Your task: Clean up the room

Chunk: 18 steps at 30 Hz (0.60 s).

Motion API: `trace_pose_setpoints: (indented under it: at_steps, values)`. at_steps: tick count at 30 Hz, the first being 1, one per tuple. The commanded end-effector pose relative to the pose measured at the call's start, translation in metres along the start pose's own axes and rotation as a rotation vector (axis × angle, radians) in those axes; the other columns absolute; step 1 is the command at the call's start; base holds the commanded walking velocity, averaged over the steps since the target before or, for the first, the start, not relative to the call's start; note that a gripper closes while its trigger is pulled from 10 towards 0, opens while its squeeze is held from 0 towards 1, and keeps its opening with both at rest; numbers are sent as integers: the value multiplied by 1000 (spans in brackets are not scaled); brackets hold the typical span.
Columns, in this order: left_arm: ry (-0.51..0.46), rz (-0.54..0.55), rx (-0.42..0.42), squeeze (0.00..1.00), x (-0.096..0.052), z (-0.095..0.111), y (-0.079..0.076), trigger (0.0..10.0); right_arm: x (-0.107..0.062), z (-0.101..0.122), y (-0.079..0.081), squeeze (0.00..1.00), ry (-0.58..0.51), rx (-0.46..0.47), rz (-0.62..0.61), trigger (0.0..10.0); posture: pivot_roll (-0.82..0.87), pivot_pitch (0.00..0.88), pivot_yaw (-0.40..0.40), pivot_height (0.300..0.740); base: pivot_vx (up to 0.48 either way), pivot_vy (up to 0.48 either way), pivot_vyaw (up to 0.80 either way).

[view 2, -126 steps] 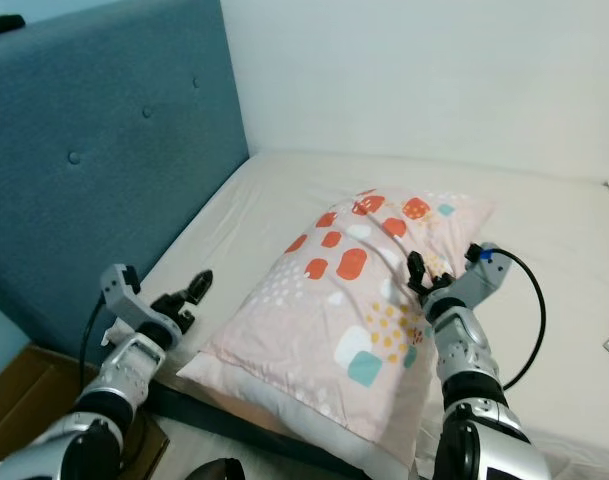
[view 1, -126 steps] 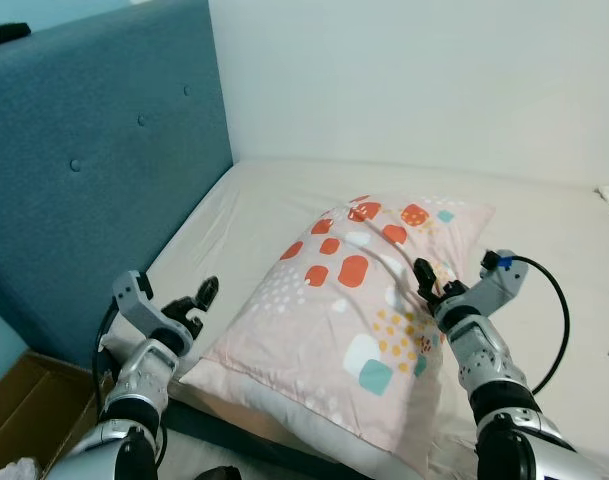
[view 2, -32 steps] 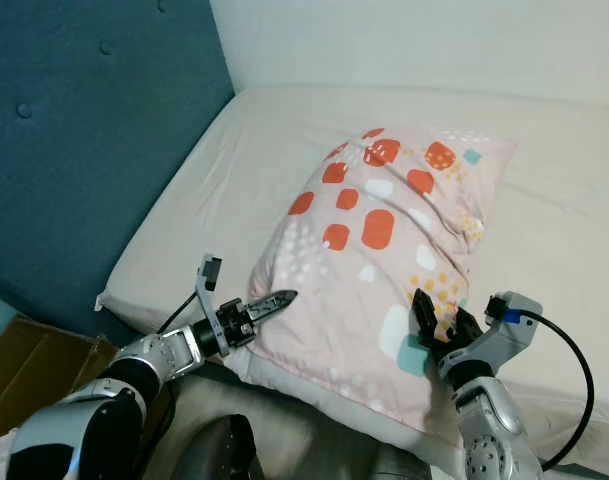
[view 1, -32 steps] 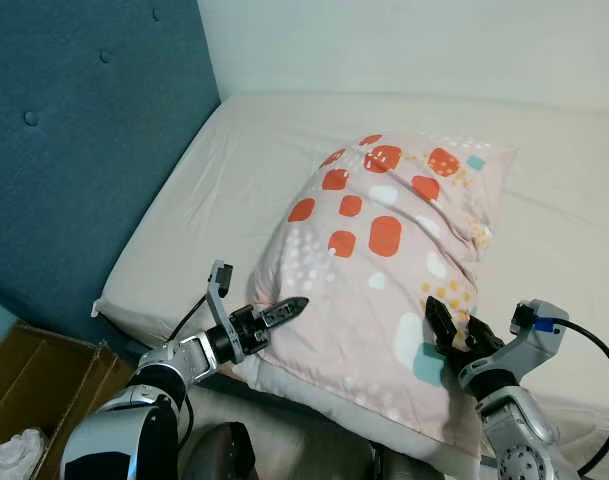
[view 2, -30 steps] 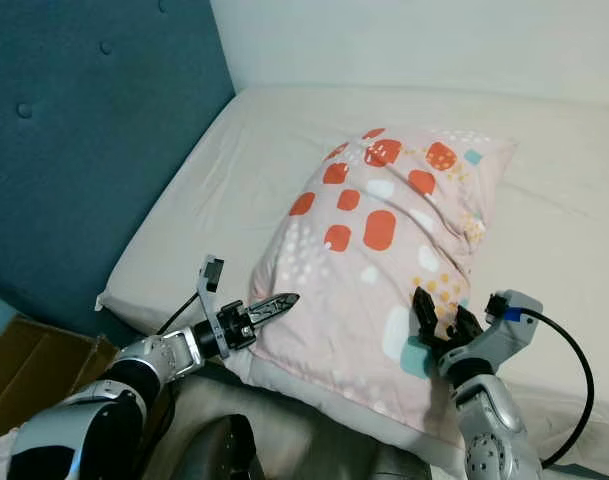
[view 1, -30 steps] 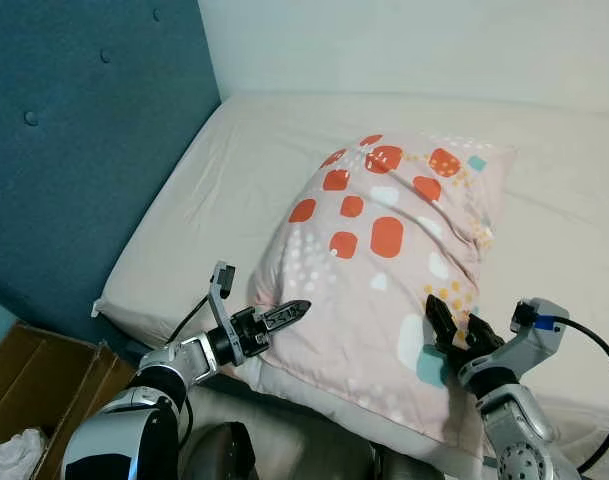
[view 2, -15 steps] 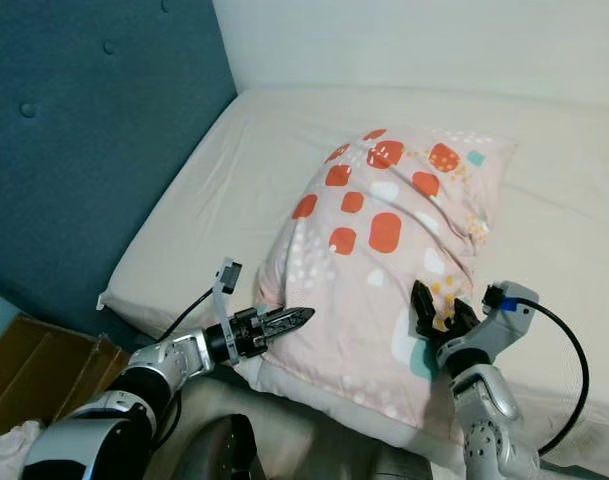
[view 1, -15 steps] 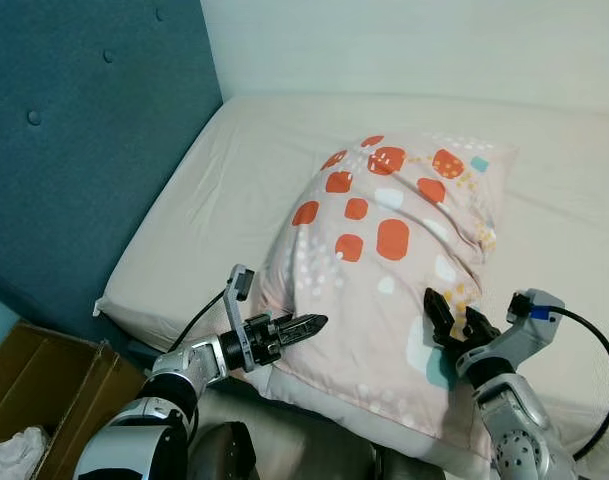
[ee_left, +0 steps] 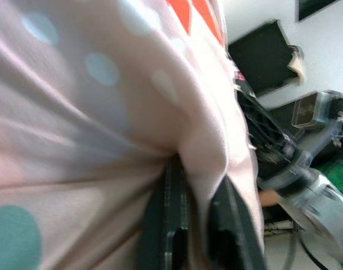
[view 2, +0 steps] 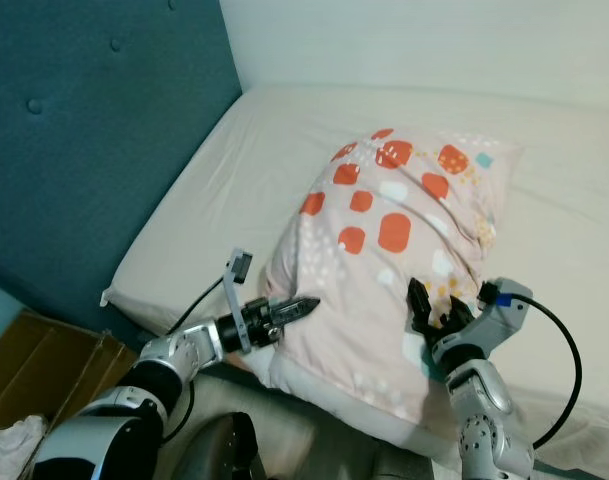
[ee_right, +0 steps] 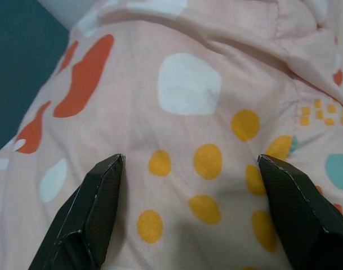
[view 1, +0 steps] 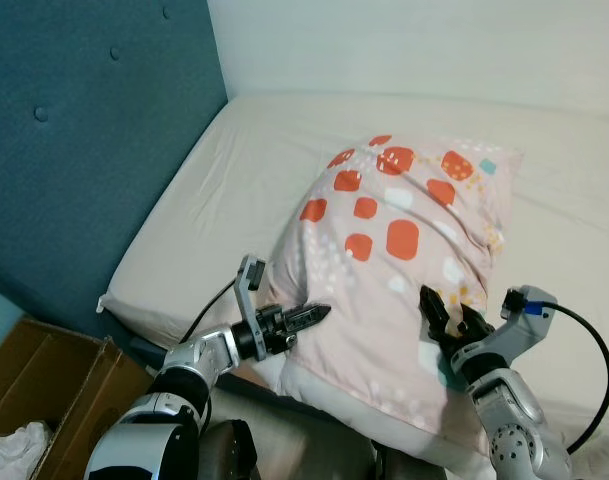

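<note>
— where's the pillow?

— the pink pillow point(view 1: 394, 260), with its orange, white and teal patches, lies on the cream mattress point(view 1: 234, 190), running from the near edge toward the middle, with its near end humped up. the blue headboard point(view 1: 74, 150) stands well off the pillow's left side.

— and the left gripper?

— the left gripper point(view 1: 306, 318) is at the pillow's near left corner. in the left wrist view its two fingers point(ee_left: 170, 225) are clenched on a fold of the pillow's pink fabric.

— the right one?

— the right gripper point(view 2: 431, 312) presses on the pillow's near right side, just above a teal patch. in the right wrist view its fingers point(ee_right: 92, 211) are spread wide, released, with the spotted cloth flat between them.

— anything else near the pillow?

— a brown cardboard box point(view 1: 44, 370) sits on the floor past the pillow's near left corner, below the mattress edge, with some white cloth point(view 1: 9, 450) in it.
</note>
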<state>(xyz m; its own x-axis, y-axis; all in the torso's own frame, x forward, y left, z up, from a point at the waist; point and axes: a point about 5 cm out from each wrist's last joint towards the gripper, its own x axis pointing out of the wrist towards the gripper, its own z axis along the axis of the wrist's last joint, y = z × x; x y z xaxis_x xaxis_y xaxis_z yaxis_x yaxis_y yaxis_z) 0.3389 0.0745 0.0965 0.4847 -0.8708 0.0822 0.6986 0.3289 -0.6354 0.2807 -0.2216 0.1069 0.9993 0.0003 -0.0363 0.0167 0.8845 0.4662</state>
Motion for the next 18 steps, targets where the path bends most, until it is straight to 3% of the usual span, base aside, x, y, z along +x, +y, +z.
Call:
trace_pose_setpoints:
  at_steps: [1, 9, 11, 12, 18]
  values:
    - [-10, -2, -17, 0, 7, -3, -3, 0, -1, -10, 1, 0, 36, 12, -1, 10000, -156, 223, 38, 591, 0, 0, 0]
    - [-130, 110, 110, 0, 28, 46, -10, 0, 3, -10, 2, 0, 36, 12, 5, 10000, -153, 211, 37, 591, 0, 0, 0]
    - [-232, 217, 176, 0, 35, 84, -15, 0, 5, -9, 4, 0, 29, 11, 10, 10000, -154, 209, 39, 591, 0, 0, 0]
    - [-292, 289, 206, 0, 34, 105, -17, 0, 5, -9, 4, 0, 28, 11, 11, 10000, -154, 210, 40, 591, 0, 0, 0]
    - [-375, 407, 258, 0, 28, 140, -20, 0, 5, -9, 4, 0, 28, 10, 8, 10000, -157, 210, 44, 591, 0, 0, 0]
